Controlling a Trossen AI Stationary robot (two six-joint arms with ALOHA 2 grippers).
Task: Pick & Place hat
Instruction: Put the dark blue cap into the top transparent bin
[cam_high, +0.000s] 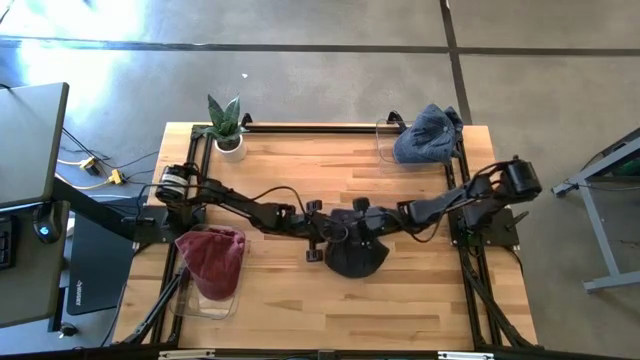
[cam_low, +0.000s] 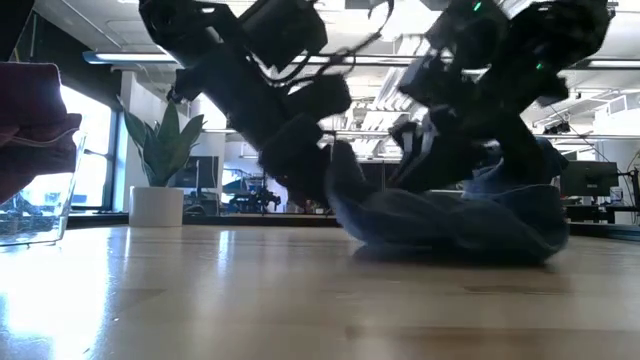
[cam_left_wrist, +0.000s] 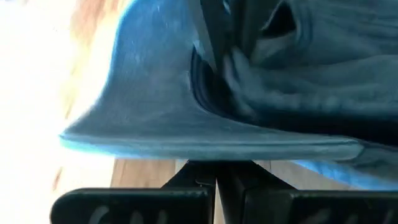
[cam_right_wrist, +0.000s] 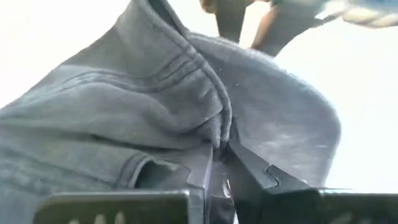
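Note:
A dark blue hat (cam_high: 356, 256) lies at the middle of the table, between my two arms. In the low view the hat (cam_low: 470, 225) rests on the table by its underside, with its left part raised. My left gripper (cam_high: 322, 238) is shut on nothing, reaching under the hat from the left. My right gripper (cam_high: 366, 222) is shut on it from the right. The left wrist view shows the hat's brim (cam_left_wrist: 186, 124). The right wrist view shows its crown cloth (cam_right_wrist: 124, 118). My left gripper has its two fingers shut together under the edge of the hat's brim (cam_left_wrist: 214, 154), coming in low from the table's left side. The brim stands raised at the fingers (cam_low: 338, 170), while the rest of the hat lies on the table. My right gripper pinches a stitched fold of the hat's cloth (cam_right_wrist: 219, 138) between its two fingertips, coming from the table's right and slanting down. The cloth bunches up at the fingers. The hat's lower part (cam_low: 500, 245) rests on the table.
A maroon hat (cam_high: 212, 260) sits in a clear container (cam_high: 200, 300) at the near left. A blue hat (cam_high: 428, 135) sits in a clear container at the far right corner. A potted plant (cam_high: 228, 125) stands at the far left. Bare wood lies near the front edge.

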